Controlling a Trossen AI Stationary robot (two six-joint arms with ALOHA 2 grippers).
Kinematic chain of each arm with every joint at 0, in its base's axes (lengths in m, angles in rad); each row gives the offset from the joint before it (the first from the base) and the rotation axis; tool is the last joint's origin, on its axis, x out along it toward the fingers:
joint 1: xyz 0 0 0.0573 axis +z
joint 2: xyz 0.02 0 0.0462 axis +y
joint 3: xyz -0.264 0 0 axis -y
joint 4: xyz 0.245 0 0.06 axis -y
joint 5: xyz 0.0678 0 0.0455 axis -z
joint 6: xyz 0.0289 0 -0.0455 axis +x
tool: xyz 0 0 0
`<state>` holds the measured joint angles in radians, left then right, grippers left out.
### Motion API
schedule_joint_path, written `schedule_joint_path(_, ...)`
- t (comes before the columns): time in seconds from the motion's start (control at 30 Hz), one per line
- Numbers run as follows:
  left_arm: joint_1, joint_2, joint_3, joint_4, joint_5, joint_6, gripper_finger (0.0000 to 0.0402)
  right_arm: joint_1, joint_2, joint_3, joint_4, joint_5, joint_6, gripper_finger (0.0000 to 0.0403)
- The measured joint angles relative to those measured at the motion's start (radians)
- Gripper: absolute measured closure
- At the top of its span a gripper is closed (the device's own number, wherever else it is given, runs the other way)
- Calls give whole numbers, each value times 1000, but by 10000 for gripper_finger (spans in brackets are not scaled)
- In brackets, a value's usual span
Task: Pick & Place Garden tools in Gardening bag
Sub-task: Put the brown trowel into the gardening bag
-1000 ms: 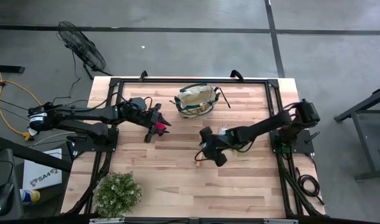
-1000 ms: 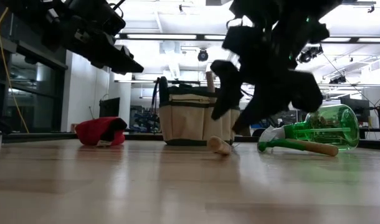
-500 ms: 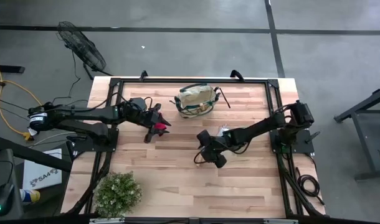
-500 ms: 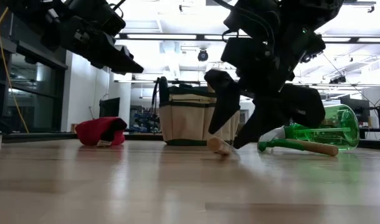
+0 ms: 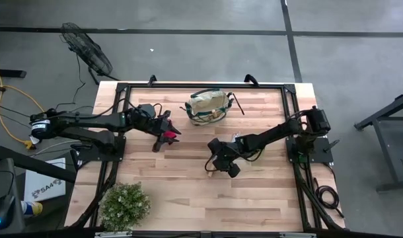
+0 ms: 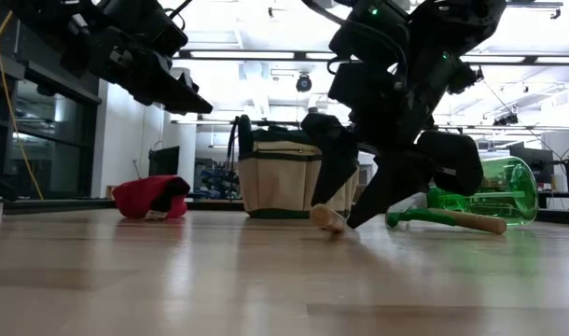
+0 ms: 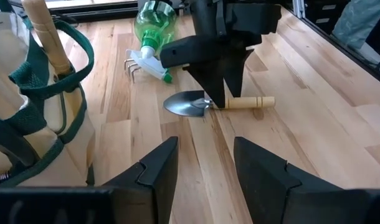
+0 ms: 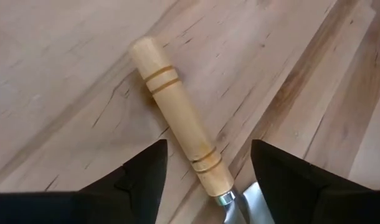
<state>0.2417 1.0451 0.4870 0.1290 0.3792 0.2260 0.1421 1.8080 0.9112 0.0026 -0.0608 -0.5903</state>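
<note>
Right gripper (image 8: 202, 174) fingers apart astride the trowel (image 8: 177, 124) handle, apparently untouched; left gripper (image 7: 202, 168) fingers apart.

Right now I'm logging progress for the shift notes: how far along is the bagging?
Done: one wooden handle already stands in the gardening bag. In hand: the right gripper, fingers open, straddles the trowel lying on the table. Left: the sprayer, rake and red cloth item lie outside; the left gripper hovers open near the cloth item.
</note>
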Motion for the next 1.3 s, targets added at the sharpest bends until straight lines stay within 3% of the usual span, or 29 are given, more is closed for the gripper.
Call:
schedule_joint_path(0.37, 0, 0, 0, -1, 0, 0, 249, 0, 0, 0, -22, 3, -50, 247)
schedule_joint_path(0.93, 0, 0, 0, -10, 0, 0, 249, -1, 43, 2, -7, 2, -89, 262)
schedule_joint_path(1.3, 0, 0, 0, -22, 1, -5, 249, 0, 45, 2, -7, -1, -13, 352)
